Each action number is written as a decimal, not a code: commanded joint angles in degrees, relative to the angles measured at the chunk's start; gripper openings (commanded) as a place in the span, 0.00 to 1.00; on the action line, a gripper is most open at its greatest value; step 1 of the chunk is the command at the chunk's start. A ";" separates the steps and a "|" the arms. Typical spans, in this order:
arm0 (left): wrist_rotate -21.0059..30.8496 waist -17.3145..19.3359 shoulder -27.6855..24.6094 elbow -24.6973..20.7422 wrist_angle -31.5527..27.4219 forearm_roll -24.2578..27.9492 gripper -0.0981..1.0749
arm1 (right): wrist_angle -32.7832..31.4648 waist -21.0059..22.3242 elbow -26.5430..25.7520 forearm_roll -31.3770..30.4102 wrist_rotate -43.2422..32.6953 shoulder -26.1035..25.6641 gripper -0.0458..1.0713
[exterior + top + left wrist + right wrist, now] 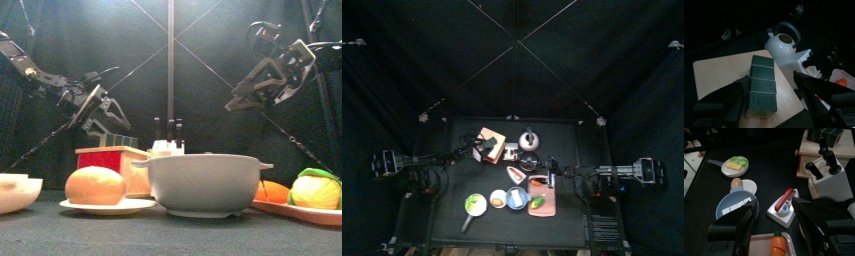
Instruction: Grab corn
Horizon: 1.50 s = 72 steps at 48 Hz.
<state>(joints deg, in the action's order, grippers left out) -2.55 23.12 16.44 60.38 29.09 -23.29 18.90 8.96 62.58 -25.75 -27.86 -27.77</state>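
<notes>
- At about seven o'clock on the table (442,235) seen from above, the yellow block (733,164) is only a speck; the right wrist view shows it better, a yellow piece on green in a small dish (725,169) with a dark handle
- From the front that dish is cut off at the nine o'clock edge and its contents are hidden behind its rim
- On the tray (283,212) at five o'clock lies a yellow-green thing (317,188) beside a carrot (779,245); I cannot tell what it is, and the right wrist view cuts the tray off
- Behind the blue-grey bowl (201,182) the knife block (827,168) is mostly hidden from the front
- Left gripper (769,80) has its jaws spread, one on each side of a row of green blocks (761,85) on a pale board (721,75), with a white teapot (784,45) beyond; whether the jaws touch the blocks cannot be told, and from the front it hangs above the red box (110,160) at eleven o'clock
- Right gripper (774,205) stands spread very wide and holds nothing, up in the air over the three o'clock side; a white block with a red handle (784,205) lies on the table below, seen between its jaws
- Both grippers are well apart from the yellow block
</notes>
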 commanded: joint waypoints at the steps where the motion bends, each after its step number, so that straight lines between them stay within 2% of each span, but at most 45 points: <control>1: -0.18 -0.53 1.32 -0.79 0.53 0.53 0.95 | 0.44 -0.62 -0.53 0.09 -0.09 -0.35 0.85; 9: -0.35 -1.67 5.36 -0.53 0.79 3.08 0.95 | 0.44 -1.58 -0.53 0.18 -0.09 -0.35 0.85; 23: -0.53 -4.31 9.49 -0.44 -0.79 12.57 0.95 | 0.35 -2.55 -1.85 2.72 -0.35 0.00 0.85; 30: -0.44 -5.71 10.37 -1.41 -1.76 11.60 0.95 | -1.41 -4.13 -3.25 5.71 -0.53 -0.09 0.85; 35: -0.62 -7.03 10.72 -2.02 -2.81 12.74 0.95 | -6.50 -6.86 -6.06 10.55 -0.53 -0.35 0.84; 43: -0.44 -7.73 11.87 -2.99 -3.34 13.36 0.95 | -18.98 -7.82 -12.57 19.60 -0.35 0.09 0.84; 48: -0.53 -7.73 13.36 -2.64 -5.19 13.36 0.95 | -26.81 -7.73 -16.44 22.68 -0.35 0.26 0.84; 55: -0.53 -7.73 16.26 -0.44 -8.96 13.45 0.95 | -34.37 -7.73 -20.04 25.66 -0.53 1.14 0.84; 65: -0.53 -7.38 20.48 1.93 -9.23 13.36 0.95 | -39.73 -8.35 -21.36 31.46 -0.53 4.66 0.84; 72: -0.53 -7.29 22.50 3.08 -9.14 13.36 0.95 | -43.07 -11.78 -20.92 30.15 -0.35 6.06 0.84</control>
<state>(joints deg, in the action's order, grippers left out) -2.99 15.64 38.14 63.98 19.60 -10.02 -22.85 -0.62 42.63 5.36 -28.39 -21.45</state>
